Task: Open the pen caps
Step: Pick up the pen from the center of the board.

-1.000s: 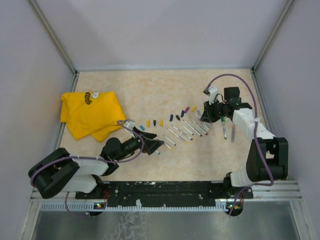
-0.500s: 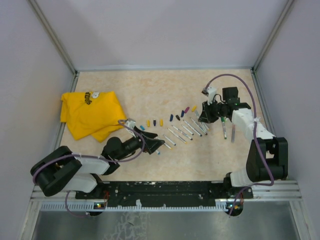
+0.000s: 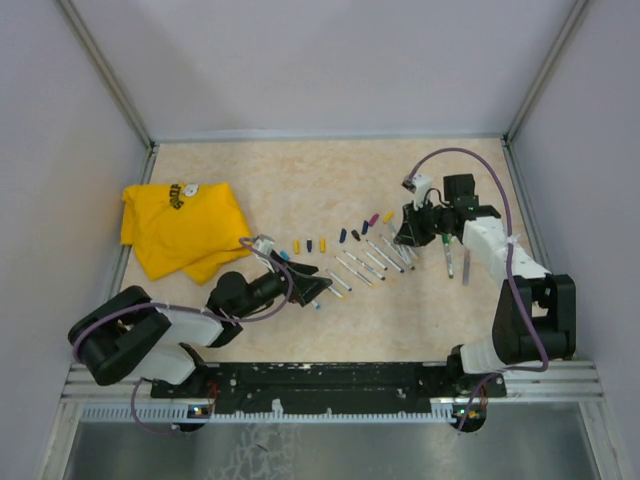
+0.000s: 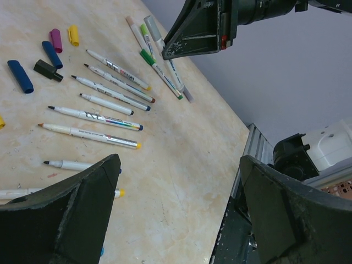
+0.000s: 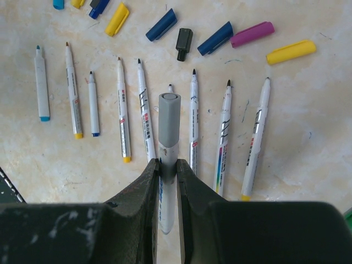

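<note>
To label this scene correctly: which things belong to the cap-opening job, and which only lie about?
Job:
- grey-capped pen, held in the right pincer
- loose caps
- uncapped pens

Lying about:
- yellow cloth

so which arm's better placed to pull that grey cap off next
Left, probably. The right gripper is shut on the capped pen, its grey cap sticking out free; the left gripper is open and empty, though apart from it, by the uncapped pens.

The left gripper [image 4: 179, 187] is hovering, jaws spread wide, along the bottom edge. Uncapped pens [image 4: 104, 119] are lying side by side on the tabletop [image 4: 181, 143] at left, with loose pen caps [image 4: 52, 54] resting upper left.
</note>
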